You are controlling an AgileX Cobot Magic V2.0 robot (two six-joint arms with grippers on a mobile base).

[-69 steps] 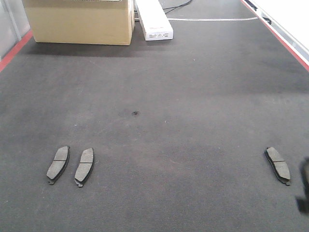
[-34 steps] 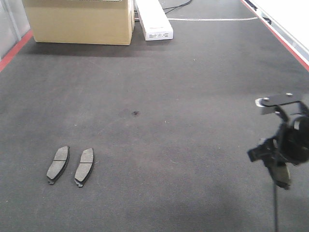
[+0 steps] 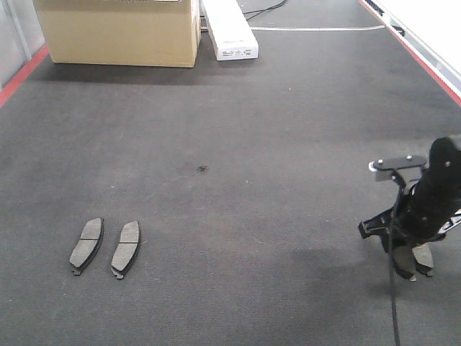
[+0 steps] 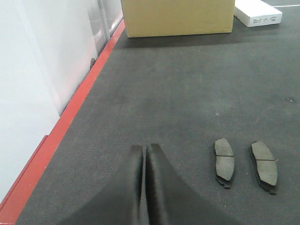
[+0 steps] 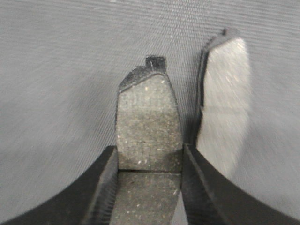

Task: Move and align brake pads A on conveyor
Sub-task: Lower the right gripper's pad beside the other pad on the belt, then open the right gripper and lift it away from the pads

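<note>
Charcoal-black conveyor [image 3: 238, 144] belt, red-edged, fills the front view, with a cardboard box [image 3: 119, 32] and a white carton [image 3: 230, 29] at its far end. At the near right the right gripper [image 5: 149, 161] clamps a brake pad [image 5: 149, 126] by its long sides, a second pad [image 5: 225, 98] lying just beside it on the belt. Two more brake pads [image 3: 86, 245] [image 3: 126, 249] lie side by side, apart, at the near left. The left gripper [image 4: 144, 161] hangs over the belt beside them, fingers pressed together, empty.
</note>
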